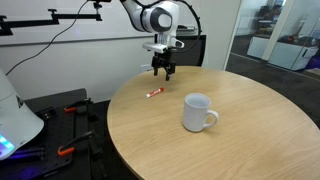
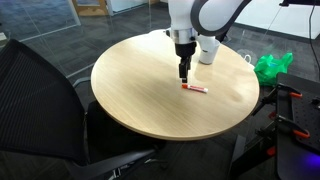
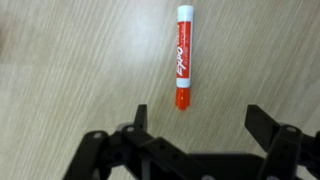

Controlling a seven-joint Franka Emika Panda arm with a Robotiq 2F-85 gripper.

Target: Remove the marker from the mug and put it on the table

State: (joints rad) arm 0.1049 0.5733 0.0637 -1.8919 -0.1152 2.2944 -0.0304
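The red marker with a whitish end lies flat on the round tan table. It also shows in an exterior view and in the wrist view. The white mug stands upright on the table, apart from the marker; in an exterior view the arm partly hides it. My gripper hangs above the table just over the marker, also seen in an exterior view. In the wrist view the gripper is open and empty, its fingers straddling the marker's red end without touching it.
A black chair stands close to the table edge. A green bag and black gear with red clamps lie beside the table. More dark equipment sits beyond the table's edge.
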